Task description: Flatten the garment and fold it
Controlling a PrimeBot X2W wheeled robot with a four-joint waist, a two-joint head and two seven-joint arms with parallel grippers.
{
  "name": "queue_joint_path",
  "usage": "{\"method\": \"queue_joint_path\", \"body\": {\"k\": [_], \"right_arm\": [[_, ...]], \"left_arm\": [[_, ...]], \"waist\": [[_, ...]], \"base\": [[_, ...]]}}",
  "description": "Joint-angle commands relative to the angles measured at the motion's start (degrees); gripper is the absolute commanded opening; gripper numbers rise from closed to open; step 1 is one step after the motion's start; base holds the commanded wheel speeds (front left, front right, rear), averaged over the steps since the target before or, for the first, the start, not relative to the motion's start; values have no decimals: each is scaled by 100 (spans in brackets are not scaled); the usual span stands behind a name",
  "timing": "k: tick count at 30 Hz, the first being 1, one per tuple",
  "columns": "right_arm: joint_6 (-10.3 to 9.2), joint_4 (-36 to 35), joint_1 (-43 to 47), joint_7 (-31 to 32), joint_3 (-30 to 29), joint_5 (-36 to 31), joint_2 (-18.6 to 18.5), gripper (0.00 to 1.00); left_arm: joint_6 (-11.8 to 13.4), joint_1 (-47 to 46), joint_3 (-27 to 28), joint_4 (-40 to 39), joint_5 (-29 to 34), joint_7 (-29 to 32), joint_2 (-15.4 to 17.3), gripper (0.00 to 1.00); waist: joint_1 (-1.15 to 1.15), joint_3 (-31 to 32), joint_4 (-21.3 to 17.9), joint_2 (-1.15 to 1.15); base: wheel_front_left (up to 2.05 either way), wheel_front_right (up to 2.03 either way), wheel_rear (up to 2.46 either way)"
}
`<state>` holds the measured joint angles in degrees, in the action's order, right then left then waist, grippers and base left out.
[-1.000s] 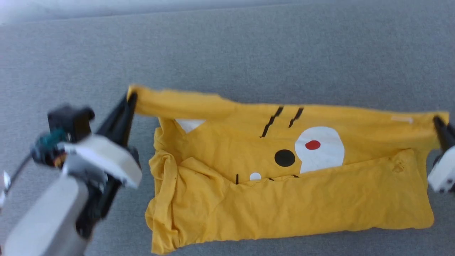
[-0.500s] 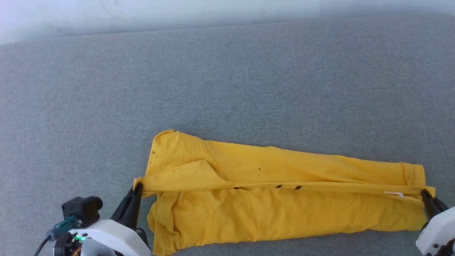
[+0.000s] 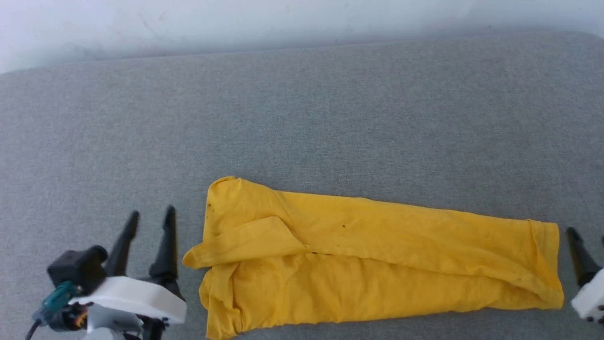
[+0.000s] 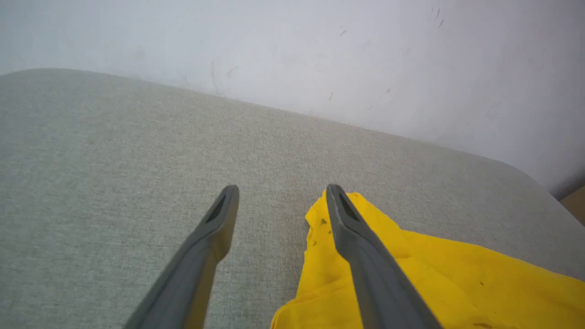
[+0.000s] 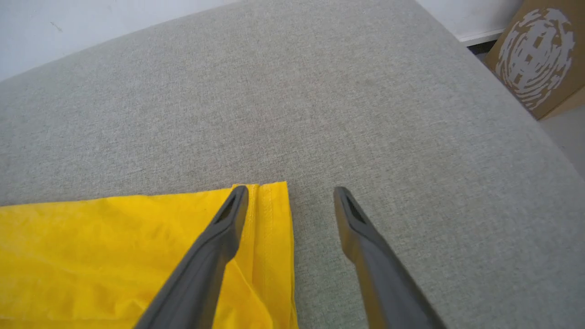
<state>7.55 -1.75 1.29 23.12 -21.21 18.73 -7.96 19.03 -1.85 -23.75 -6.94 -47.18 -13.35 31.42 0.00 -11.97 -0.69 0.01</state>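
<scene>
Both have just let go. The left gripper [image 3: 152,213] stands with its fingers apart just left of the yellow T-shirt [image 3: 377,264], and the right gripper [image 5: 290,191] is likewise spread at its right end. The shirt now lies folded lengthwise, print hidden, on the near part of the grey cushion [image 3: 302,118]. A crosswise fold likely remains.

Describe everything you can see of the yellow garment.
The garment is bright yellow, soft cotton-like cloth with small dark specks, folded lengthwise into a long, wrinkled band; a flap lies over its left end, a stitched hem marks its right end. It lies on the grey fabric surface. The open left tool and right tool flank its ends, apparently not touching.
</scene>
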Motion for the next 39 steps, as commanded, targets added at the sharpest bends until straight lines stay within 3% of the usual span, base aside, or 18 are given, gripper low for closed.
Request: {"method": "queue_joint_path", "body": {"k": [1,7,12,19,20,22,28,39], "right_arm": [[-6,-58,-46,39,-99,-33,9,100],[-6,73,90,222,-245,-189,125,100],[-6,485,134,267,-214,-297,234,100],[-6,1145,48,417,182,-185,317,98],[-6,1228,29,441,231,-131,319,52],[-6,1359,-15,441,266,-55,318,0],[-6,1486,-193,274,102,-46,76,0],[-6,1369,-476,239,-1043,-516,-587,0]], "left_arm": [[119,-19,114,-115,222,-90,-40,100],[393,138,482,-498,1047,-159,-323,100],[346,342,552,-553,1690,-162,-557,100],[302,373,472,-323,2298,-163,-501,100],[293,376,475,-301,2315,-164,-512,100],[259,386,467,-250,2327,-164,-534,100],[151,425,482,-111,2285,-164,-636,100],[-51,470,581,52,2336,-164,-826,100]], "waist": [[0,-10,23,-1],[0,-61,132,-1],[0,-103,243,-1],[0,-55,319,-1],[0,-41,319,-1],[0,-1,326,-1],[0,135,327,-1],[0,170,389,-1]], "base": [[0,0,0],[0,0,0],[0,0,0],[0,0,0],[0,0,0],[0,0,0],[0,0,0],[0,0,0]]}}
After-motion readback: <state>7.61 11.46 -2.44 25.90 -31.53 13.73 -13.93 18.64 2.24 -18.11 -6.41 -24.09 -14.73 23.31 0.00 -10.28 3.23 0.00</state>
